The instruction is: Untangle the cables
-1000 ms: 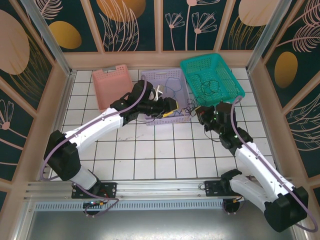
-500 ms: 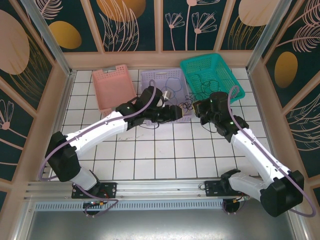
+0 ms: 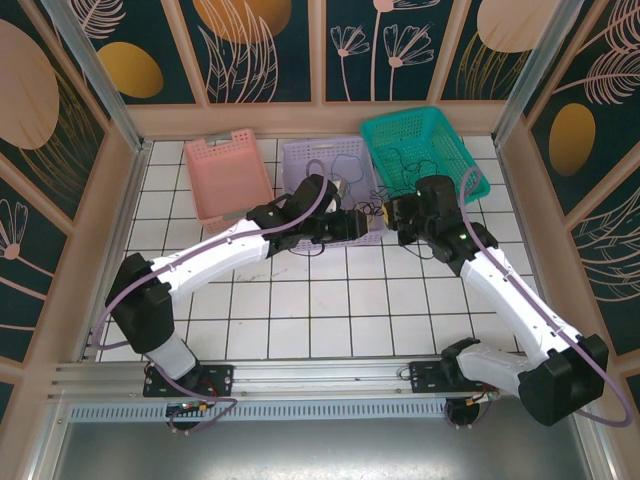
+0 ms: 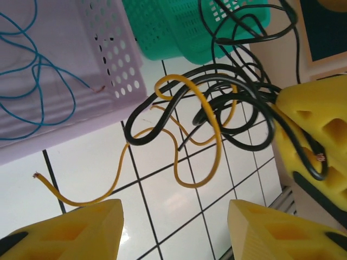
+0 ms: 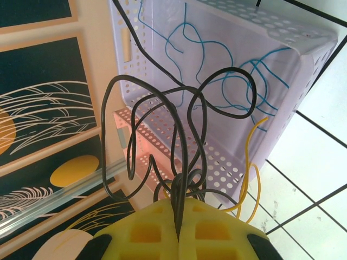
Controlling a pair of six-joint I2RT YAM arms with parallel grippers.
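A tangle of black cables (image 4: pixel 217 89) and one yellow cable (image 4: pixel 209 116) hangs just over the white tiles, beside the purple basket (image 4: pixel 108 65). My right gripper (image 5: pixel 176 234) is shut on the black cables (image 5: pixel 181 130), whose loops rise from its closed pads; the yellow cable (image 5: pixel 250 162) dangles to their right. The left gripper (image 4: pixel 174 230) is open just short of the tangle, with only tile between its fingers. In the top view the clump (image 3: pixel 374 210) lies between the left gripper (image 3: pixel 360 226) and the right gripper (image 3: pixel 392 213). A blue cable (image 4: pixel 32 81) lies in the purple basket.
A pink basket (image 3: pixel 225 178), the purple basket (image 3: pixel 310 160) and a teal basket (image 3: pixel 455 160) holding more dark cable stand in a row at the back. Wooden walls close in the tiled table (image 3: pixel 330 310) on three sides.
The left gripper has come down a little, and its jaws have opened a little. The right gripper has carried the cables farther back toward the teal basket.
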